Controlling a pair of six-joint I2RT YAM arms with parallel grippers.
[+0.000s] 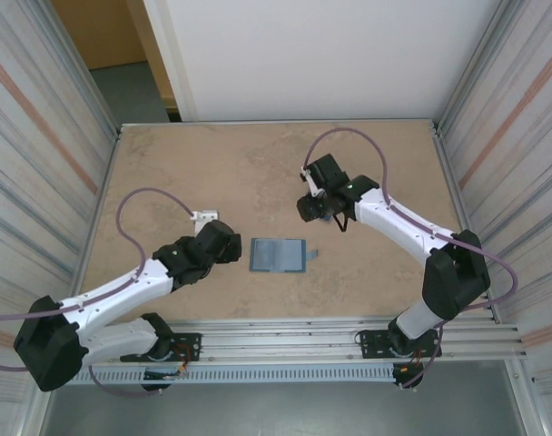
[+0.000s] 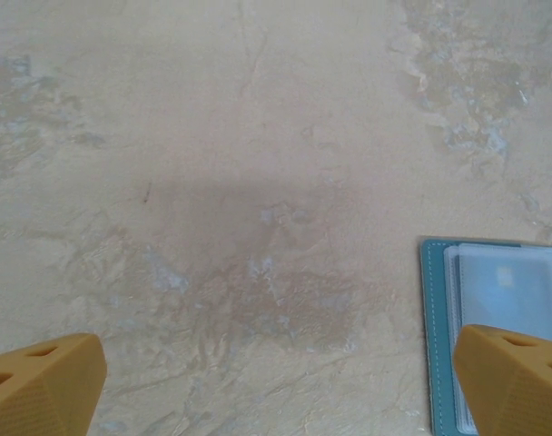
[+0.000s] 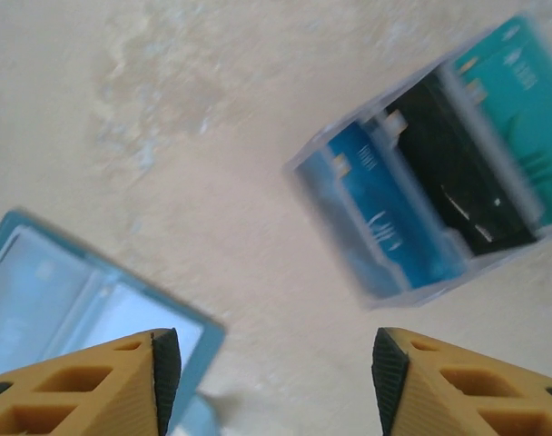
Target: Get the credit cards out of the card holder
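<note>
Hovering right end effector (image 3: pixel 274 363) — jaws parted — near credit cards (image 3: pixel 439 173), card holder (image 1: pixel 277 255).

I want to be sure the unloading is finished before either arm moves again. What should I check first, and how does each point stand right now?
1. The thin teal, black and blue plastic credit cards sit in a grey tray on the beige marbled table, outside the wallet: ok.
2. The flat teal-blue bifold card holder lies open: ok.
3. Its pale lining pockets are empty: cannot tell, the wrist views are too blurred.
4. Bare table separates the credit cards from the card holder: ok.
5. The right gripper has its jaws apart with nothing between them: ok.
6. The left gripper is open and holds nothing: ok.
</note>
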